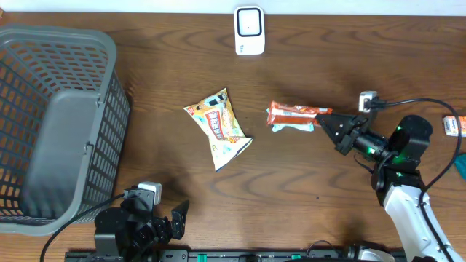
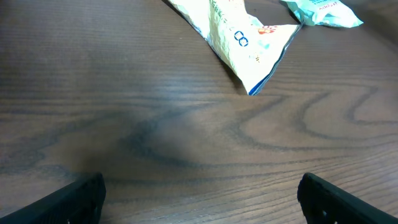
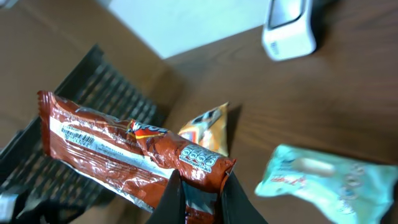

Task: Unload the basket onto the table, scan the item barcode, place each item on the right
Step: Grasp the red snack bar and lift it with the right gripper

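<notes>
Right wrist: tool (image 3: 199, 188) pinches crinkly (glossy) red wrapper (image 3: 118, 152).

Your overhead camera looks straight down on the table (image 1: 306, 189). Your left wrist camera skims low from 7 o'clock; the right looks closely from 3 toward 10. Both wrists share the yellow snack bag (image 2: 239, 34).

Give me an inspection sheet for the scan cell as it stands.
Surface: wooden table, no spills seen.
Job's things: red-brown snack bar gripped by one end, apparently lifted; white scanner at the far edge.
Clutter: grey basket at left; yellow snack bag mid-table; teal packet under the bar; orange-white packet at the right edge.
Hands: left hand open, empty; right hand shut on the snack bar.
Cables: black cable loops by the right arm.
Surroundings: nothing seen.
</notes>
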Motion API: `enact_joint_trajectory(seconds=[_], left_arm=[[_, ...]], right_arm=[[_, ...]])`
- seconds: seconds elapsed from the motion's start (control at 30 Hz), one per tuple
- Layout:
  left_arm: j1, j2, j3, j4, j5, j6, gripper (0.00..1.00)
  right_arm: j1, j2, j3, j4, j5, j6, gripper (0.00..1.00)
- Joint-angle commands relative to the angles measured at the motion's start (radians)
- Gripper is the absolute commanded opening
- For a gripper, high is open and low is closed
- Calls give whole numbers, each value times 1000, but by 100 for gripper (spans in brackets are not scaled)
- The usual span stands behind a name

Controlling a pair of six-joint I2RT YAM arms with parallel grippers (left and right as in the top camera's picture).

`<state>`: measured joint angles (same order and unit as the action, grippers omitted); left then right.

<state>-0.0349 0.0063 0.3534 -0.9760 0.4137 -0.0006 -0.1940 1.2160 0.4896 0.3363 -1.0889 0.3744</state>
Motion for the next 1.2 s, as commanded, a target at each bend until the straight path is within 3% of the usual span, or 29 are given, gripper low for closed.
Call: enact_joint_trajectory(seconds=[0.0,0.1,0.27,0.37,0.47,0.57,0.7,0.83,1.0,1.17], left_arm=[[-4,-2,0,-12,9,-1,99],[-4,-2,0,-12,9,-1,99],[-4,-2,0,-12,9,-1,99],[-4,-2,0,-12,9,-1,99],[-4,-2,0,-12,9,-1,99],[-4,-2,0,-12,9,-1,99],[-4,-2,0,-12,9,-1,99],[-4,-2,0,-12,9,-1,99],[-4,-2,0,-12,9,-1,99],[-4,-2,0,-12,9,-1,99]], right_arm=[[41,-7,8,-59,-59,-133,1],[85,-7,8,-148,57,-166,1],[170,-7,8,-307,573,-172,1],[218,-7,8,-311,682,-170,1],[263,-17,8,-266,616,-183,1],[291,-19,9,-218,700,-161,1],[294,-95,31,-219,341,-167,1],[293,-130,31,-218,428,-230,1],[293,-153,31,-196,271,-306,1],[293,-196,31,-156,267,-332,1]])
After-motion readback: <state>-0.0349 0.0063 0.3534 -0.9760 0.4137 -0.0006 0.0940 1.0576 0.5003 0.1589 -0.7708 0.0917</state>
